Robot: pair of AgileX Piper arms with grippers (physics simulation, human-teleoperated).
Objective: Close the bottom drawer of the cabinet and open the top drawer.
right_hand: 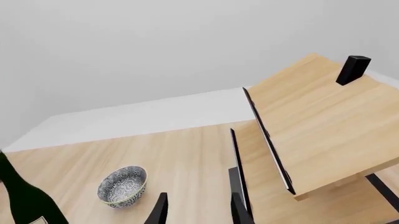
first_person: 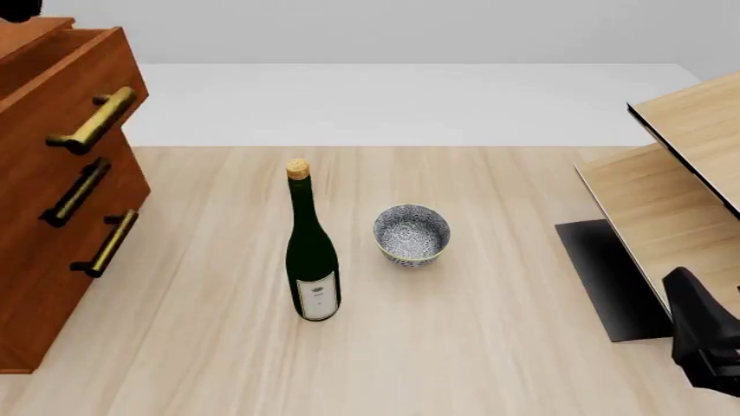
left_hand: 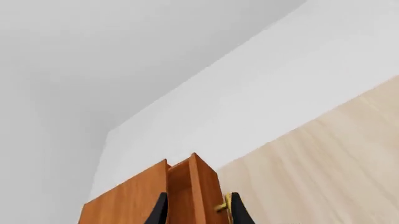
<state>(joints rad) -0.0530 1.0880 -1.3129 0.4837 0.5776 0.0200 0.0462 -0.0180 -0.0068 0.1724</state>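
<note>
Reddish-brown wood of the cabinet [first_person: 47,286] at the worktop's left is showing the bottom drawer [first_person: 69,260] sitting flush and the top drawer [first_person: 69,78] jutting out, suggesting little remains, with the left end effector [left_hand: 198,211] standing apart above the cabinet and the right end effector [right_hand: 198,210] idling apart.

Simulated tabletop scene, blank grey walls, pale wood table [first_person: 463,347], flat rendered surfaces

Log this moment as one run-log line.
top drawer: pulled out | bottom drawer: flush, closed | left gripper: open above cabinet | right gripper: open, idle by shelf unit
</note>
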